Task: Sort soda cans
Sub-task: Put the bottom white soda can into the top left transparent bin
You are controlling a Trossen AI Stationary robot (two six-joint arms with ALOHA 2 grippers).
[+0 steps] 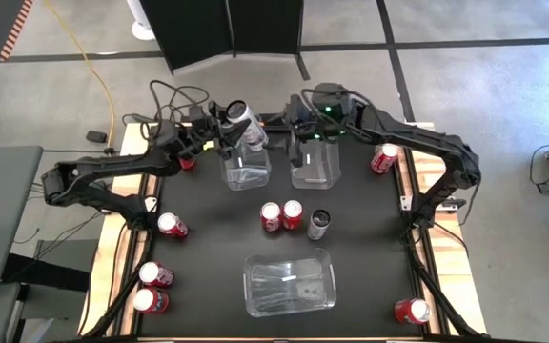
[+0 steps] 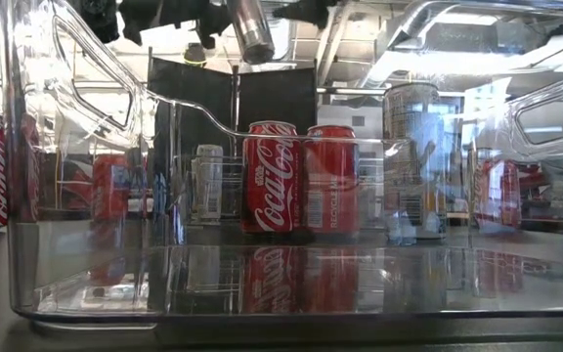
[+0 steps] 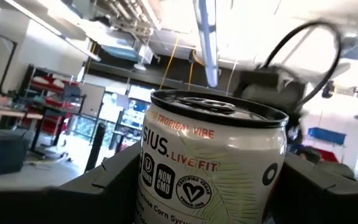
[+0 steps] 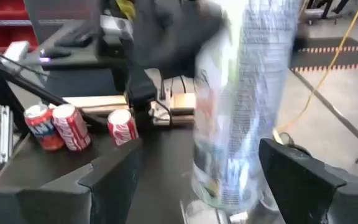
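Black table (image 1: 208, 248): near bin (image 1: 291, 282) empty; left gripper (image 1: 225, 126) holds silver can (image 1: 244, 122).

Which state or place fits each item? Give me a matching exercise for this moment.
Things:
1. left gripper
2. standing silver can
3. near bin
4. lone red can

Places or states:
a. no cans inside
b. far right edge of the table
c. clamped on the held silver can
d. just right of the two red cans mid-table

Pairs: 1-c, 2-d, 3-a, 4-b
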